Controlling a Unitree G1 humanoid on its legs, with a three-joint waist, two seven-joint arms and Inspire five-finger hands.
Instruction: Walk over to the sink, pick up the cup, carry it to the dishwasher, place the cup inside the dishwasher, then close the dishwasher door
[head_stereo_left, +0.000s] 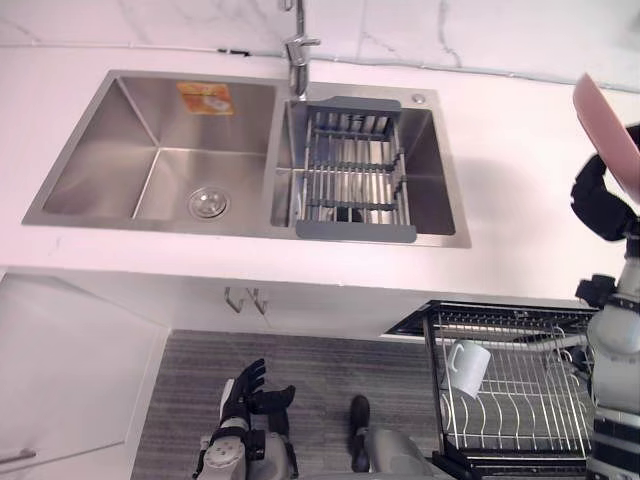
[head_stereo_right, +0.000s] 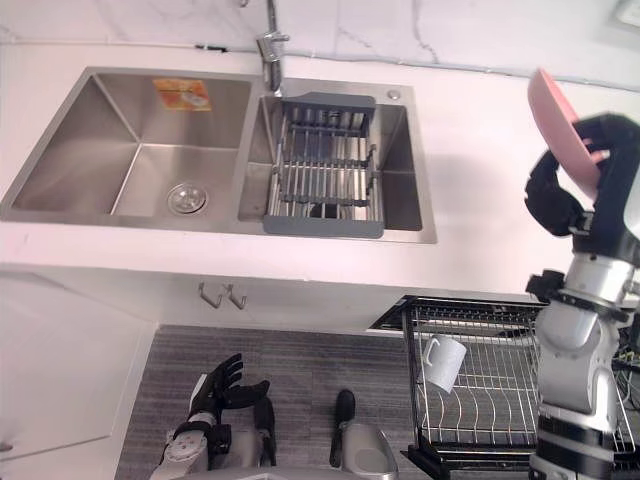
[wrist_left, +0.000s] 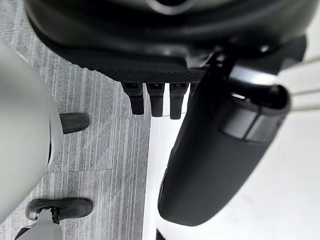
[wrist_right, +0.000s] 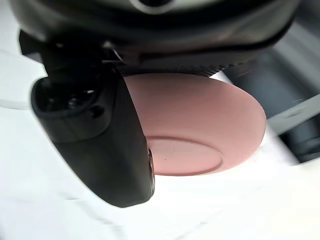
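The right hand (head_stereo_right: 562, 195) is gripping a pink dish (head_stereo_right: 556, 115) at its rim, thumb lying across its underside, and is holding it tilted above the counter (head_stereo_left: 520, 150) to the right of the sink (head_stereo_left: 150, 150). The white cup (head_stereo_left: 466, 367) is sitting tilted in the pulled-out dishwasher rack (head_stereo_left: 500, 312), below and to the right of the sink. The left hand (head_stereo_left: 245, 388) is hanging below the sink's front edge over the floor (head_stereo_left: 310, 370), fingers loosely spread and holding nothing.

Low left hand (head_stereo_left: 245, 392), raised right hand (head_stereo_right: 558, 198)
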